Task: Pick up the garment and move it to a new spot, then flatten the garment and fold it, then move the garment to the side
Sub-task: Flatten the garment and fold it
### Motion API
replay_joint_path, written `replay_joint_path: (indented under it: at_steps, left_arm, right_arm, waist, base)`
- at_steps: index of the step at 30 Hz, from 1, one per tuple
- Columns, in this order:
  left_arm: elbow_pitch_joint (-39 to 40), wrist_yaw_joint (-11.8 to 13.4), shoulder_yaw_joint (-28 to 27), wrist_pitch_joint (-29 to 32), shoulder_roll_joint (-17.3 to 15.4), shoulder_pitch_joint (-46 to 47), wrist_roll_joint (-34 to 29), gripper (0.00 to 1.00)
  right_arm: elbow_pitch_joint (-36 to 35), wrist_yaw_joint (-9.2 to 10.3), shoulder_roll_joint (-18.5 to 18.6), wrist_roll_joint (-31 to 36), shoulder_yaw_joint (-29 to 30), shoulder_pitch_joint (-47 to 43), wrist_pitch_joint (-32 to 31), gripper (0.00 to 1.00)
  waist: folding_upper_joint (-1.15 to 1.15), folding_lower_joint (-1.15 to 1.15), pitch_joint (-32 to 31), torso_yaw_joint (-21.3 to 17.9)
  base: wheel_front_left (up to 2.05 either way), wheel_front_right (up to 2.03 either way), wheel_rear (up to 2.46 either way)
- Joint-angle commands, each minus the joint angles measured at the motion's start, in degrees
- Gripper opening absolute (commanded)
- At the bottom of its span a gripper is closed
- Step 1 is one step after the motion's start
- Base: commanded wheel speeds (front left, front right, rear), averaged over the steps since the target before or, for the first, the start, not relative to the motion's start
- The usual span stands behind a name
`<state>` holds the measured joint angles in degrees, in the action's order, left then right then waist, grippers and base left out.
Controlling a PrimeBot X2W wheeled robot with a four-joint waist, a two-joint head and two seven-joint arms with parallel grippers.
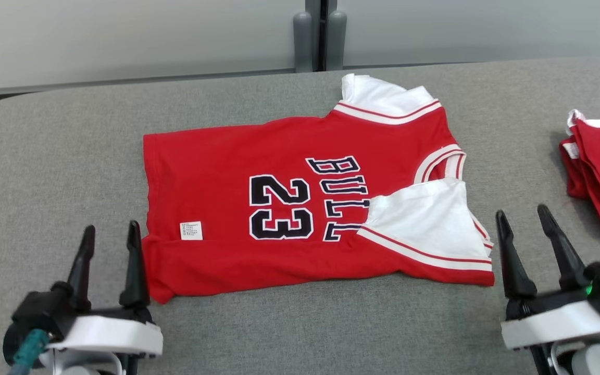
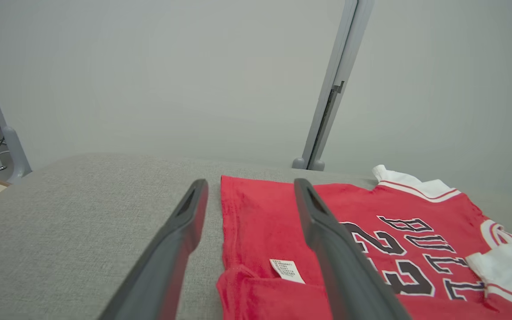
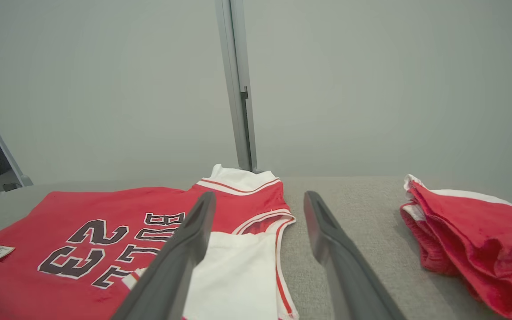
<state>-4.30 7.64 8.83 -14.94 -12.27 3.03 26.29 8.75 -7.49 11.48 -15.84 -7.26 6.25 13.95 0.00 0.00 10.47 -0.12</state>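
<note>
The garment [image 1: 279, 198] is a red jersey with white sleeves and "BULL 23" in black, lying on the grey table with its near long edge folded up over itself and the near white sleeve turned onto the front. It also shows in the wrist views, garment [image 2: 371, 240] and garment [image 3: 105, 231]. My left gripper [image 1: 111, 229] stands open at the garment's near left corner, holding nothing. At the near right corner, beside the white sleeve, my right gripper [image 1: 524, 213] is open and empty too.
A second pile of red and white cloth [image 1: 599, 172] lies at the table's right edge, close to my right gripper. The grey padded table [image 1: 45, 156] runs bare to the left and front. A grey partition post [image 1: 321, 36] rises behind the far edge.
</note>
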Motion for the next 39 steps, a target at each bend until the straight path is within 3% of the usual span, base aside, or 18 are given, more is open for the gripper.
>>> replay_joint_path:
  at_steps: [1,9,21,32,39]
  left_arm:
    - [-0.2,0.3,0.0,-0.2,-0.3,-0.9,-0.8,1.00]
    - [-2.4,-0.6,-0.1,-0.3,0.7,-3.9,-4.4,1.00]
    - [-5.1,-2.6,0.1,0.2,1.5,-3.4,-3.5,1.00]
    - [-17.1,-6.9,1.6,3.2,4.5,-0.3,2.0,1.00]
    - [-23.4,-9.5,1.1,3.7,4.1,2.7,4.3,1.00]
  right_arm:
    - [-0.4,0.01,-0.2,0.4,0.6,-1.0,-0.3,1.00]
    - [-3.5,0.01,-2.9,1.1,1.5,-6.2,-2.2,1.00]
    - [-3.9,0.01,-2.9,0.7,1.7,-6.4,-3.4,1.00]
    - [11.2,0.01,-3.2,-2.5,1.6,-1.9,-3.1,1.00]
    - [20.7,0.01,-3.9,-6.0,-1.7,3.2,-2.2,1.00]
  waist:
    - [0.00,0.00,-0.8,-0.4]
    - [0.00,0.00,-2.9,-0.9]
    - [0.00,0.00,-2.6,-0.6]
    - [0.00,0.00,1.8,0.0]
    - [0.00,0.00,3.6,0.5]
  base:
    - [0.00,0.00,0.00]
    - [0.00,0.00,0.00]
    - [0.00,0.00,0.00]
    - [0.00,0.00,0.00]
    - [0.00,0.00,0.00]
